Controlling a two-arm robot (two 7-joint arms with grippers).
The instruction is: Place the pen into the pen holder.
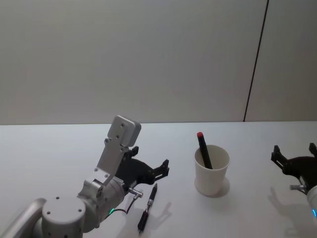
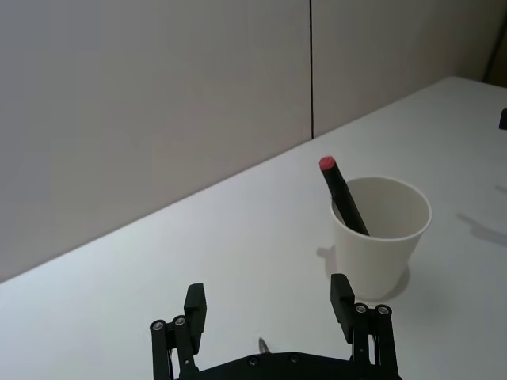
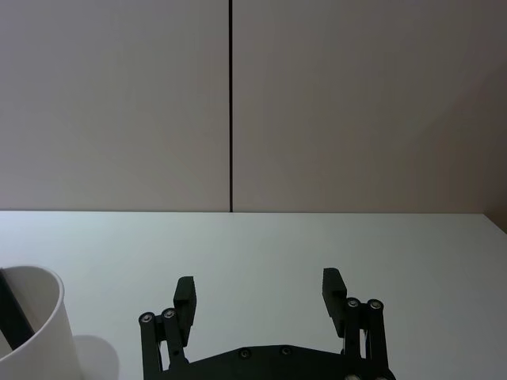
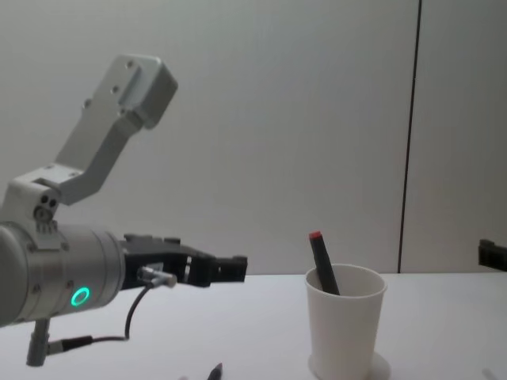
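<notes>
— Grey wall (image 1: 124, 59) with one dark seam (image 1: 256, 64) at the back, and a white table (image 1: 54, 148) spread out before you. Your left arm (image 1: 106, 168) is the biggest thing over it. Your left gripper (image 1: 151, 158) hangs above the table with its fingers (image 2: 195, 305) spread wide and nothing between them.

— Your right gripper (image 1: 294, 148) sits at the table's right edge, also spread and empty. Leave it parked.

— Next in size is the pen holder (image 1: 212, 178), a white paper cup standing upright to the right of your left gripper, apart from it. A red-tipped pen (image 1: 203, 150) already leans inside against the rim.

— Smallest is the one you want: the black pen (image 1: 147, 208), lying flat on the table just beneath the left gripper, on the side nearer you. Its length runs roughly toward you and away.

— So the step in hand looks like the pick. Turn your wrist until the fingers straddle the barrel crosswise, then come straight down.

— Close near the pen's middle, I'd say, so that it does not swing when you lift it. A thin round barrel on a smooth table may roll if one finger touches first, so keep it centred.

— Once you have it, tip it upright above the cup. Aim for the open side, away from the leaning pen.

— Mind the rim. A paper cup is probably light, and a knock could topple it. Let go only when the tip is well inside.
</notes>
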